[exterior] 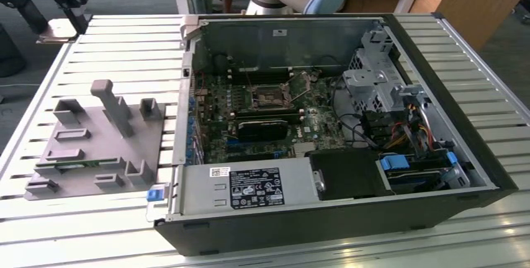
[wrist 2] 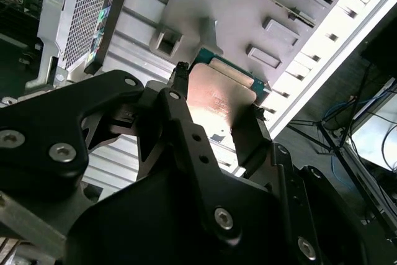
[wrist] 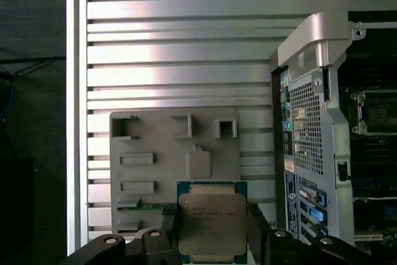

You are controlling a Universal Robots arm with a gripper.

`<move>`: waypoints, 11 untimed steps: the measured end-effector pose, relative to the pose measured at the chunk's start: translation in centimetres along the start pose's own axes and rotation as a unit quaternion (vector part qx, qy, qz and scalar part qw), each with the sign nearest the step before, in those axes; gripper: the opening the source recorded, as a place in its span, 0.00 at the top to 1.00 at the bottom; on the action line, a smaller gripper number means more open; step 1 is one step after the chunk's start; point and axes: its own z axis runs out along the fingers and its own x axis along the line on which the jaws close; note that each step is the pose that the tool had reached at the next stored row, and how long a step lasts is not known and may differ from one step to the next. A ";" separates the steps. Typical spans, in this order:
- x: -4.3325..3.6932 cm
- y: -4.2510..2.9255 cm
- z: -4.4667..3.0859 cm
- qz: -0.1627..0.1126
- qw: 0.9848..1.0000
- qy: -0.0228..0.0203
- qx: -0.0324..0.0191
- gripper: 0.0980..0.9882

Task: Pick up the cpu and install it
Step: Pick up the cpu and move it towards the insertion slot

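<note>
Gripper (wrist: 212, 215) clamped on cpu (wrist: 212, 231) by 2 opposite edges, aloft above tray (wrist: 155, 131), well apart from socket (exterior: 269, 98). We judge the carry needs a level chip, steady grip and corners squared to socket.

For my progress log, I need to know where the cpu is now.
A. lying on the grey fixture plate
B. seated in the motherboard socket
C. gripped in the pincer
C: in the first wrist view the cpu sits clamped between the two sides of the pincer.

cpu (wrist: 212, 228): square, silver lid, green rim, gripped in claw (wrist: 212, 215).
</note>
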 end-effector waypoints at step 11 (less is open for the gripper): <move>-1.73 0.08 0.02 0.000 1.000 0.000 0.000 0.51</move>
